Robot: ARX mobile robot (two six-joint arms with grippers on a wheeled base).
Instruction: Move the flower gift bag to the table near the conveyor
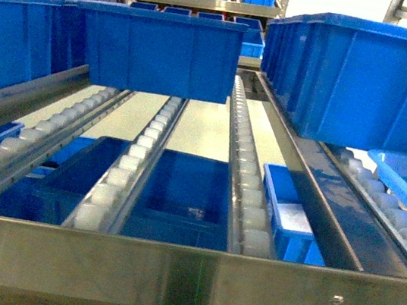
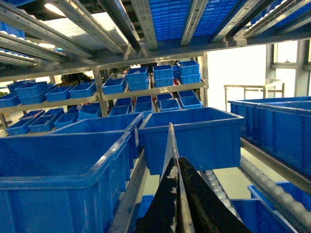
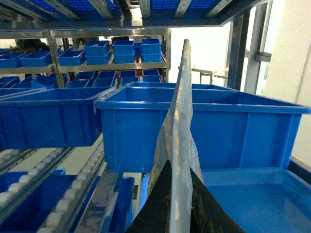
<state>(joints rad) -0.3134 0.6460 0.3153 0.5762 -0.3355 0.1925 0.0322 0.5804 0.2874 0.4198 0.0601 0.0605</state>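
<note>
Wrist views each show, nearest the lens, dark fingers pressed onto a thin upright sheet: the left gripper (image 2: 176, 194) is clamped on a pale edge, the right gripper (image 3: 176, 208) on a silvery, crinkled film edge (image 3: 179, 121), which I judge to be the gift bag's rim, light, soft and slippery, best pinched at its top edge. Beyond stand blue bins (image 3: 194, 126); the head view also shows the roller rack (image 1: 142, 151), with no gripper, bag or table visible.
</note>
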